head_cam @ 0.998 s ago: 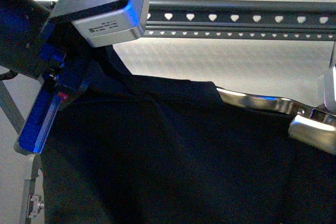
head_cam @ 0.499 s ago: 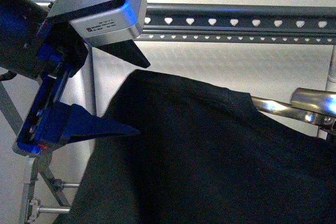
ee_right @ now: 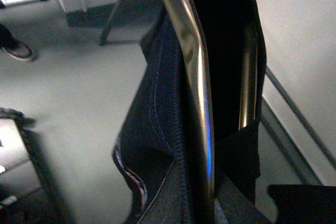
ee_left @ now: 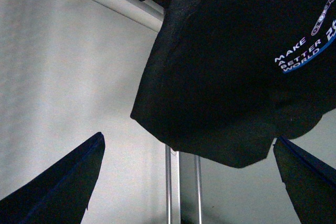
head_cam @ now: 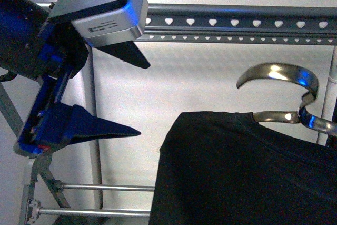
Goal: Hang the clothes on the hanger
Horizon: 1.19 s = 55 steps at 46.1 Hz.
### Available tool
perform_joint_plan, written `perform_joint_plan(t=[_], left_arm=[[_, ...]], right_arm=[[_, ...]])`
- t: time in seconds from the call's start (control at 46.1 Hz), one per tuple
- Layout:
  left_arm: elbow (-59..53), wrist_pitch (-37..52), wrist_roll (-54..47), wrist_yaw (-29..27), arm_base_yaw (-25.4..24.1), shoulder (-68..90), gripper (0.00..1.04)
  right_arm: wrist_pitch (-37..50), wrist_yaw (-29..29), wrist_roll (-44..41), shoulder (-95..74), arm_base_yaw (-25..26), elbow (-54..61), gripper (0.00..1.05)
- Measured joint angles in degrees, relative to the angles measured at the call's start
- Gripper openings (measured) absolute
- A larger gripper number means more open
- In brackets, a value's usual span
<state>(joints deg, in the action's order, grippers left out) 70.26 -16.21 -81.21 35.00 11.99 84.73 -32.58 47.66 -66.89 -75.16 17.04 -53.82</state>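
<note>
Hanging lower right of front view: black T-shirt (head_cam: 237,172) on metal clothes hanger (head_cam: 274,70), below heart-punched drying rack rail (head_cam: 237,23) at top. Left gripper (head_cam: 143,98) upper left, jaws wide apart, empty. Right gripper (ee_right: 257,205): grip unclear.

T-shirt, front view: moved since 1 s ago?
Yes. Against the heart-holed rail, the T-shirt has shifted right and down. Its edge is now clear of the open left pincer, and the hanger hook shows below the rail.
</note>
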Motion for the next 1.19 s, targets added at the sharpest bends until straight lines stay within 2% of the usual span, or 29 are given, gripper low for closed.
perform_joint_plan(t=[0.022,0.043,0.065,0.108,0.13,0.152,0.217,0.239,0.304,0.347,0.412,0.499,0.629,0.716,0.824,0.933,1.107,1.193], left_arm=[[-1.29,3.21,3.52,-4.28,0.68,-0.59,0.98],[-3.98,10.23,9.68,-13.46,1.07,-1.79,0.98],[-4.83,12.44,13.86,-16.13,1.14,-2.14,0.98],[-7.48,19.93,24.85,-25.81,1.14,-3.34,0.98],[-7.91,22.67,28.04,-28.37,1.11,-3.65,0.98],[-8.48,26.01,36.39,-34.1,0.94,-4.09,0.98],[-8.76,33.75,55.76,-46.1,-0.44,-5.84,0.98],[-8.76,34.73,57.24,-46.93,-0.7,-6.14,0.98],[-8.74,38.51,74.9,-55.52,-2.36,-8.87,0.98],[-8.61,37.92,84.02,-58.16,-3.15,-10.45,0.98],[-8.04,33.51,92.94,-57.48,-3.26,-11.54,0.98],[-7.26,25.03,103.89,-51.41,-2.89,-10.97,0.98],[-7.45,25.64,109.13,-48.52,-1.57,-10.67,0.98],[-9.79,26.16,101.59,-46.38,-1.14,-13.64,0.86],[-21.55,30.4,87.69,-45.33,-0.98,-23.71,0.61],[-32.54,35.5,83.43,-43.76,-2.95,-29.33,0.38],[-44.85,40.15,82.03,-41.38,-5.38,-34.93,0.04],[-47.95,41.4,81.7,-40.65,-6.03,-37.22,0.04]], right_arm=[[-0.59,0.44,0.87,0.28,-0.15,-0.13,0.04],[-1.01,0.98,2.58,0.72,-0.42,-0.2,0.04],[-1.05,1.16,3.48,0.83,-0.52,-0.22,0.04],[-0.55,1.29,5.99,1.2,-0.96,-0.24,0.04],[-0.26,1.27,6.32,1.27,-1.09,-0.24,0.04],[0.17,1.16,8.0,1.36,-1.31,-0.24,0.04],[0.92,1.25,11.78,1.6,-1.95,-0.26,0.04],[1.22,1.16,12.85,1.62,-2.05,-0.26,0.04],[5.22,-0.52,18.86,1.6,-2.8,-0.24,0.04],[9.14,-2.19,24.37,1.6,-3.43,-0.22,0.04],[14.08,-3.96,34.36,1.57,-4.9,-0.44,0.04],[17.11,-5.92,47.93,0.85,-7.28,-2.58,0.04],[19.28,-10.1,63.32,-1.51,-9.18,-6.29,0.04],[20.31,-13.11,70.93,-3.56,-10.29,-8.72,0.04],[21.75,-17.14,82.4,-8.87,-12.13,-14.64,0.04],[22.03,-19.37,89.39,-12.96,-14.1,-20.94,0.04],[20.79,-21.75,95.23,-17.22,-15.82,-29.38,0.04],[20.37,-22.51,97.04,-18.82,-15.82,-32.44,0.04]])
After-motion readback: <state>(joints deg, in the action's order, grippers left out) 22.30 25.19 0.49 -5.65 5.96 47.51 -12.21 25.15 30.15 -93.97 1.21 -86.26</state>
